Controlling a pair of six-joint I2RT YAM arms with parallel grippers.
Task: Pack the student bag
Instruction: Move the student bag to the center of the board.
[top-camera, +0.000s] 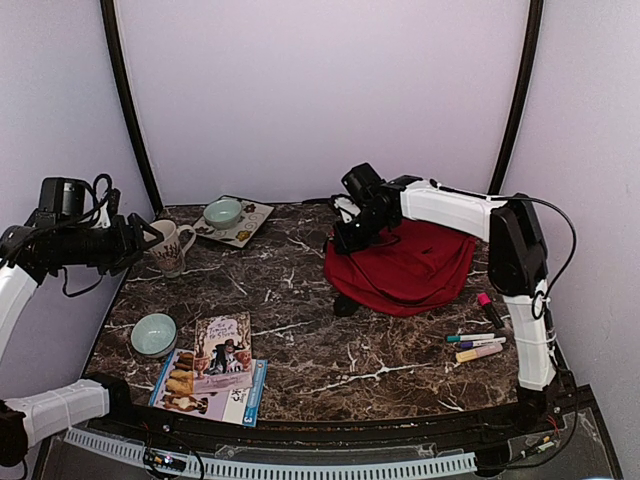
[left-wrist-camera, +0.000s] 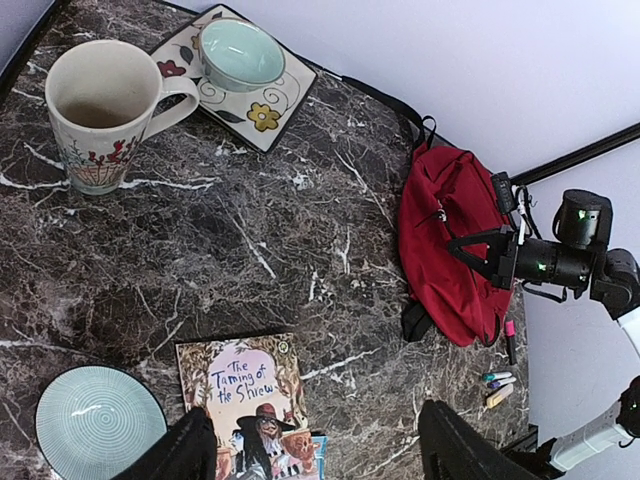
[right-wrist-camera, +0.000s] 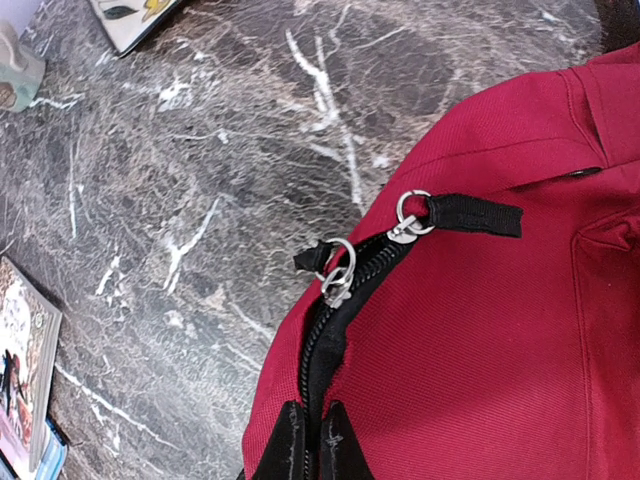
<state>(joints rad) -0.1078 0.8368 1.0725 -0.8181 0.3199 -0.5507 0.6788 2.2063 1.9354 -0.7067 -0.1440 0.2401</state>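
You are at the opening step. The student bag (top-camera: 410, 270), a large soft red fabric backpack with black straps, lies slumped on the right half of the dark marbled table (top-camera: 300, 320), towards its far edge, and none of the loose things appears to be packed yet.

Your right gripper (right-wrist-camera: 312, 445) is down on the bag's left flank, with its jaws pressed together right over the black zip line. The two silver ring-shaped zip pulls (right-wrist-camera: 338, 275) sit together a little further up that line, untouched. Your left gripper (left-wrist-camera: 312, 425) hangs spread wide and empty above the table's left side, near the cream flowered ceramic mug (top-camera: 170, 248).

The next move, as I judge it, calls for a firm hold on one pull, or on its black webbing tab (right-wrist-camera: 475, 214). Draw it along the curve of the zip while something keeps the soft cloth from bunching and dragging.

- **Right grip:** the wrist view cuts the fingers off at its bottom edge, so you cannot tell whether they pinch cloth, zip tape or nothing.
- **Bag:** its inside is hidden, and the overhead view shows no opening.
- **Books:** the illustrated paperback books (top-camera: 222, 352) by the near-left corner overlap, so the lower covers are partly masked.
- **Pens:** the thin coloured marker pens (top-camera: 478, 346) near the right edge are too small to count surely.
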